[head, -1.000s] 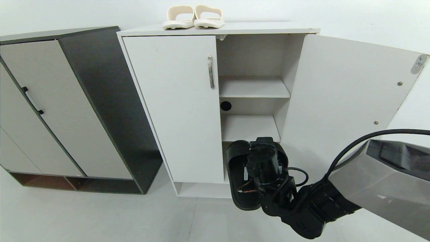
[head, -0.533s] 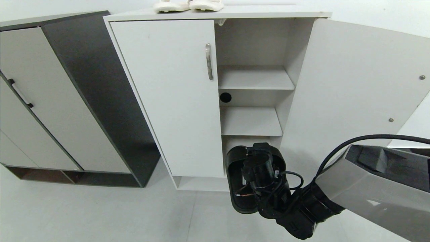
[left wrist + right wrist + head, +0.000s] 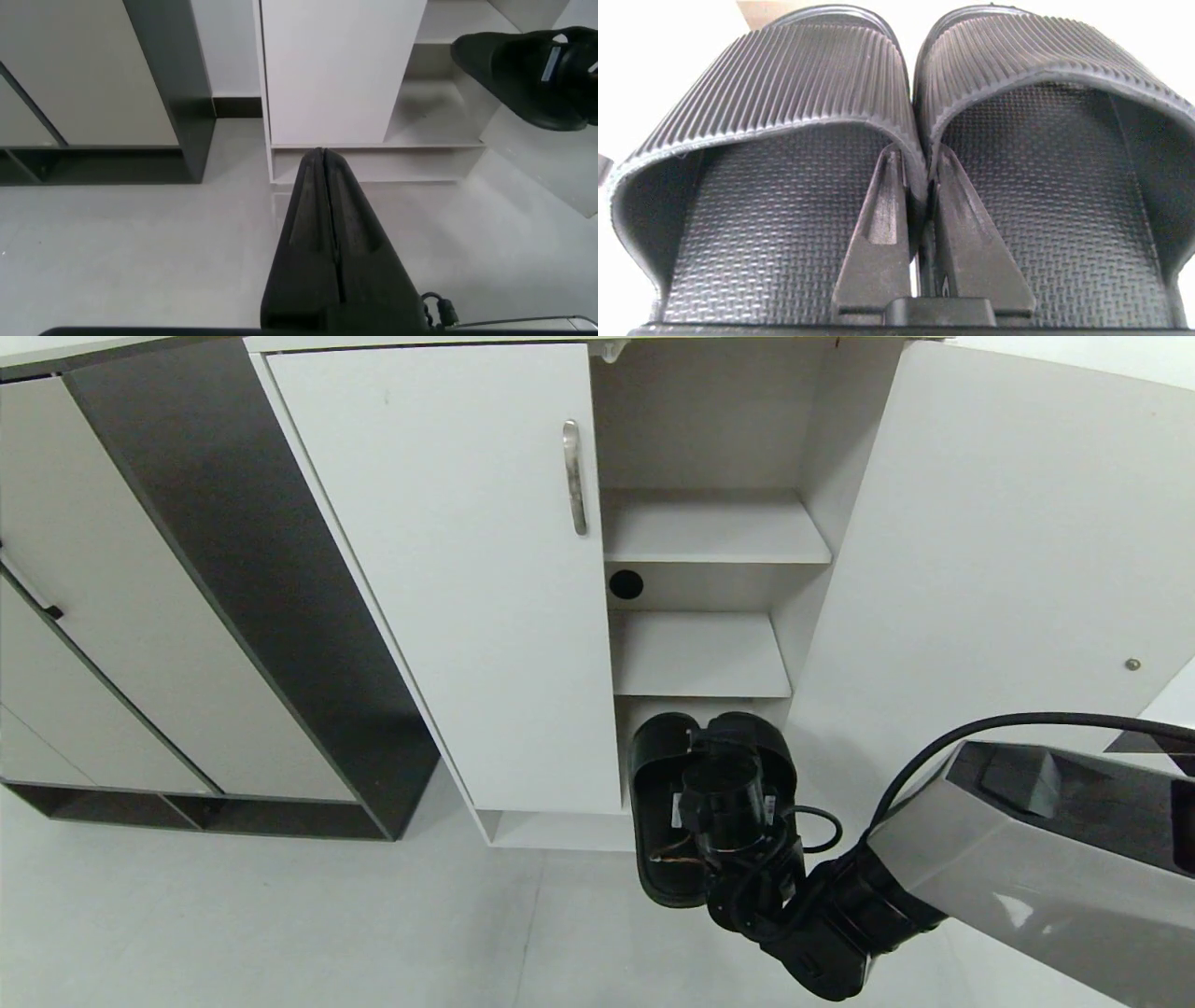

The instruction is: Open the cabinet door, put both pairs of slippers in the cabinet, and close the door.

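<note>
Pale grey floor before a white cabinet, with a dark cabinet at its 9 o'clock; the left door is closed, its handle upright; the right door is swung wide open toward 3 o'clock, exposing the upper shelf and the lower shelf.

The right gripper is clamped on the black slippers, its fingers pinching the two adjoining inner strap edges together so that the pair hangs as one; the pair is held off the floor at 6 o'clock of the lower shelf, toes short of the mouth of the bottom compartment, heels outside it. The left gripper hangs above the floor, fingers pressed together, holding nothing.

Step in hand, as judged: door opened, one pair being stowed. The next move calls for carrying the pair toward 12 o'clock, fully past the cabinet's front edge and clear of the closed door's edge, lowering it flat, then releasing.
</note>
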### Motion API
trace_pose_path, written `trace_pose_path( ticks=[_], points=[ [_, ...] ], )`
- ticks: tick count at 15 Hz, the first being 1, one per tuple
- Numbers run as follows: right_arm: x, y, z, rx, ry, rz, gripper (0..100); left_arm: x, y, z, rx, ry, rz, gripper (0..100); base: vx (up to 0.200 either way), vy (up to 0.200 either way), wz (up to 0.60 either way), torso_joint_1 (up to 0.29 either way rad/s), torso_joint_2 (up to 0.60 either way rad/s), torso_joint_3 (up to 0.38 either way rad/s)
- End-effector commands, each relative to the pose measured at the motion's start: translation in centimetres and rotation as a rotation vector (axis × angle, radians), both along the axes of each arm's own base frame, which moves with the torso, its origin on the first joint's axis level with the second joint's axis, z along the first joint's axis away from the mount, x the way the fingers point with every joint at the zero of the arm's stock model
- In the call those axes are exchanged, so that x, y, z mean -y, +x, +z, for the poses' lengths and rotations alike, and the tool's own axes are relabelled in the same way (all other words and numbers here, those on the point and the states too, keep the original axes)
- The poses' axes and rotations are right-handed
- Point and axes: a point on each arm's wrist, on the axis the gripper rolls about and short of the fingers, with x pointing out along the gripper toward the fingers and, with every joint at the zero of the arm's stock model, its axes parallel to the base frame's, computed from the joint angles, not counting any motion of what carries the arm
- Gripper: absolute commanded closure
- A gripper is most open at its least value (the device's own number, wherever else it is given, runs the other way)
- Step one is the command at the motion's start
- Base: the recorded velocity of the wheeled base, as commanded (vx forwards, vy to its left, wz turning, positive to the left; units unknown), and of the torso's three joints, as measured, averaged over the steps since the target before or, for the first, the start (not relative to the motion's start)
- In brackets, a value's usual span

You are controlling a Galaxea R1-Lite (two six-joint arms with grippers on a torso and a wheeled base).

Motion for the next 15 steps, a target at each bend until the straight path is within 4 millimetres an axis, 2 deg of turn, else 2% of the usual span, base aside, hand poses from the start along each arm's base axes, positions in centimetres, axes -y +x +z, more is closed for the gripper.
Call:
trace_pose_path(
  ticks=[1,4,15],
  points=[
    [-0.10,0.11,-0.62,-0.001,-0.007,0.001,100,0.00,0.01,0.00,-0.001,0.000,0.000,100,0.000,0.000,0.00,0.000,0.00,0.000],
    [-0.06,0.16,-0.65,0.007,-0.013,0.002,100,0.00,0.01,0.00,-0.001,0.000,0.000,100,0.000,0.000,0.00,0.000,0.00,0.000],
    [0.22,0.43,-0.65,0.007,-0.019,-0.007,100,0.00,0.01,0.00,-0.001,0.000,0.000,100,0.200,0.000,0.00,0.001,0.00,0.004]
  ],
)
